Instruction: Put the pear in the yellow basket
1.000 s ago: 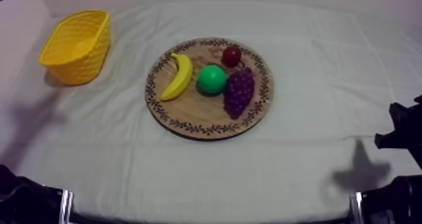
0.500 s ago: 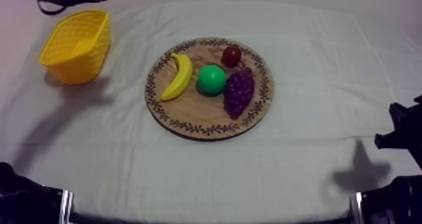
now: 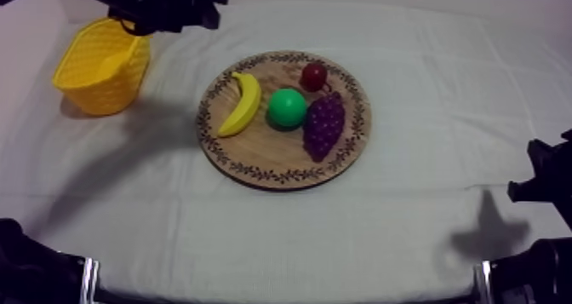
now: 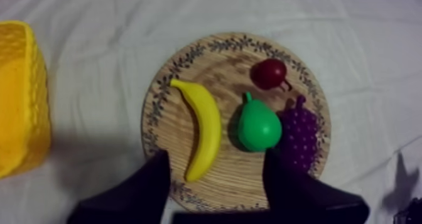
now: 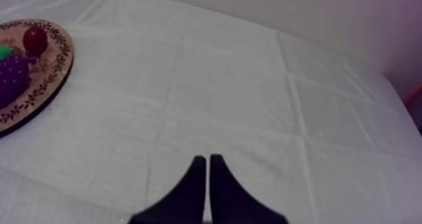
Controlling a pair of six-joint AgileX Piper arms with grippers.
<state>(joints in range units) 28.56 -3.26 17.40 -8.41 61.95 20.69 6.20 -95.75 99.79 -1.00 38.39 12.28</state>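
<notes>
Right gripper [image 5: 205, 159]: its two black fingers are pressed together into a narrow wedge with nothing held, low over the grey-white cloth [image 3: 340, 231], which is matt, finely woven and marked by straight fold creases. The gripper is well apart from the round wooden board [image 3: 281, 167]. The board is flat, with visible grain and a dark leaf-pattern band round its rim, and sits near the middle of the table. Four toy fruits rest on it. The pear [image 3: 288, 108], the item under task, lies about at the board's centre; it is smooth, glossy green and bulbous, narrowing to a short stem. The curved yellow banana [image 3: 241, 103] is just beside it on the basket side. The knobbly purple bunch of grapes [image 3: 324, 124] is close against its other side. The small red fruit [image 3: 314, 76], round and shiny, lies beyond it near the far rim. Left gripper [image 4: 216, 157]: fingers spread wide with nothing between them, above the board's edge, with banana and pear seen past the gap. Yellow basket [image 3: 102, 65]: lattice-moulded plastic with an oval mouth, on the cloth well apart from the board, at the far left. The left arm [image 3: 162, 5] is over its far rim.
</notes>
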